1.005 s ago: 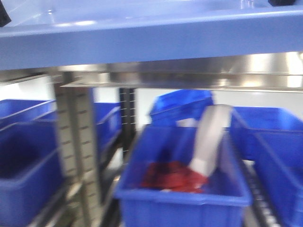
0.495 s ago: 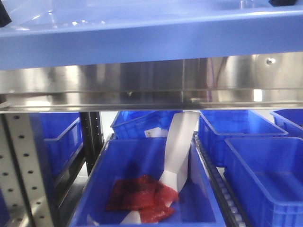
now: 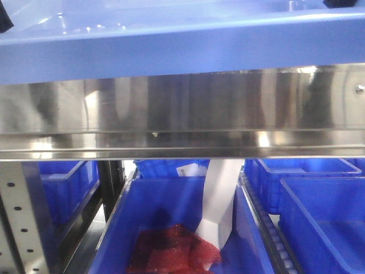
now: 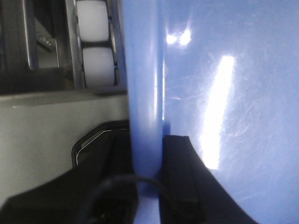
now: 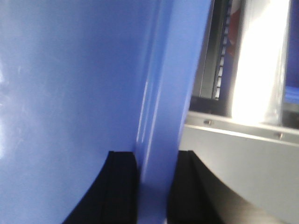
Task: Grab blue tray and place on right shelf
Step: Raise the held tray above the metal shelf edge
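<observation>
The light blue tray (image 3: 182,48) fills the top of the front view, held level just above the shelf's shiny steel front rail (image 3: 182,108). My left gripper (image 4: 147,154) is shut on the tray's left rim (image 4: 145,93), one black finger on each side. My right gripper (image 5: 156,172) is shut on the tray's right rim (image 5: 173,93) the same way. The tray's glossy floor shows in both wrist views. Dark bits of the grippers show at the top corners of the front view.
Below the rail, deep dark blue bins (image 3: 319,211) stand on a lower shelf; the middle bin (image 3: 125,228) holds red bubble wrap (image 3: 171,254) and a white strip (image 3: 219,200). A perforated grey upright (image 3: 23,217) stands at left. White rollers (image 4: 96,42) lie beside the tray's left rim.
The view has moved closer to the rack and shifted right; the steel rail now looks broader and sits directly under the tray. Both grippers still hold the tray.
</observation>
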